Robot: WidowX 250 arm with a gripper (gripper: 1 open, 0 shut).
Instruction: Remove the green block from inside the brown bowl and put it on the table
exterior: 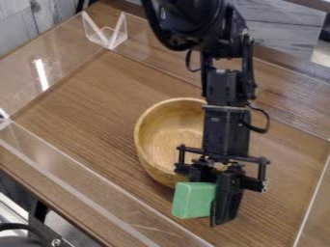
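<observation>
The green block (194, 201) is outside the brown bowl (165, 134), just in front of its near rim and low over the table (91, 106). My gripper (213, 198) points down over that spot and is shut on the green block; one dark finger (229, 198) runs down the block's right side. Whether the block rests on the wood or hangs just above it, I cannot tell. The bowl's hollow shows nothing inside it, though the arm hides its right part.
Clear plastic walls (58, 178) run along the table's left and near edges. A small clear stand (106, 29) sits at the far left corner. Bare wood lies left of the bowl and along the right side.
</observation>
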